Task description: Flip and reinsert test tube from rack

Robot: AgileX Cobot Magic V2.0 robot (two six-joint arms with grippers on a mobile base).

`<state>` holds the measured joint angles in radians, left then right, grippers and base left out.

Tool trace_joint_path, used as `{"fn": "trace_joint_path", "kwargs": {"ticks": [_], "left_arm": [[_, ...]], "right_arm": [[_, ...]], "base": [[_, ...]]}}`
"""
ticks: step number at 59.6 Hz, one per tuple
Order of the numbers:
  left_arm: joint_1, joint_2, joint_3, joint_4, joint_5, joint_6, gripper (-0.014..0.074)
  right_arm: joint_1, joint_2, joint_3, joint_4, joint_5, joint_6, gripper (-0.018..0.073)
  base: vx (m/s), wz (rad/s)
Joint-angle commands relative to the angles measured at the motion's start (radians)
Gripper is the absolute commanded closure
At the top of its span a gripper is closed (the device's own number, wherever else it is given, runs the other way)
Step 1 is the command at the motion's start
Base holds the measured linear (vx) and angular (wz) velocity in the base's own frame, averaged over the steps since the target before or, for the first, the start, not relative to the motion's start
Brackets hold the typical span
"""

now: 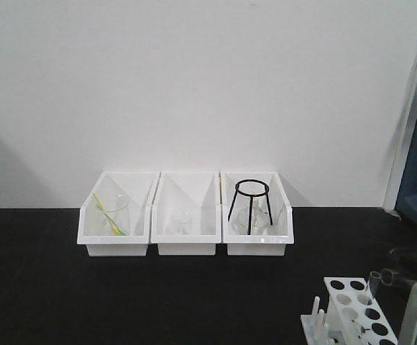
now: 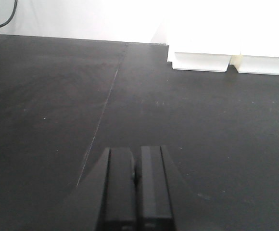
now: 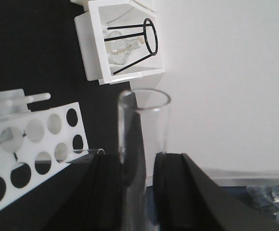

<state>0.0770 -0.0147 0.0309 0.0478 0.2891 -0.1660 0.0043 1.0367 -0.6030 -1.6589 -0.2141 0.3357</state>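
Test tube (image 3: 143, 130) clamped in right tool (image 3: 139, 166) near rack (image 3: 67, 134); left tool (image 2: 136, 178) closed, empty.

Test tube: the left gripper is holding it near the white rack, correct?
Not quite. It is the right gripper that holds the test tube near the white rack, as the right wrist view shows. The left gripper is shut on nothing above the black table.
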Motion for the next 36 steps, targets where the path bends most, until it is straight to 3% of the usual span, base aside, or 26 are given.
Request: {"fn": "trace_joint_path", "kwargs": {"ticks": [1, 14, 30, 36], "left_arm": [[-0.007, -0.013, 0.001, -0.004, -0.087, 0.0, 0.0603], [-0.007, -0.013, 0.001, -0.004, -0.087, 0.0, 0.0603], [-0.007, -0.013, 0.001, -0.004, -0.087, 0.0, 0.0603], [-0.007, -0.013, 0.001, -0.004, -0.087, 0.0, 0.0603]], "right_arm": [[-0.004, -0.012, -0.032, 0.13, 0.01, 0.077, 0.0568], [-0.004, -0.012, -0.032, 0.485, -0.015, 0.259, 0.0568], [-0.004, -0.012, -0.032, 0.879, -0.023, 0.344, 0.0568], [-0.004, -0.01, -0.032, 0.975, -0.059, 0.345, 0.0568]], "base": [[0.0, 0.0], [0.0, 0.0], [0.0, 0.0], [0.0, 0.0]]}}
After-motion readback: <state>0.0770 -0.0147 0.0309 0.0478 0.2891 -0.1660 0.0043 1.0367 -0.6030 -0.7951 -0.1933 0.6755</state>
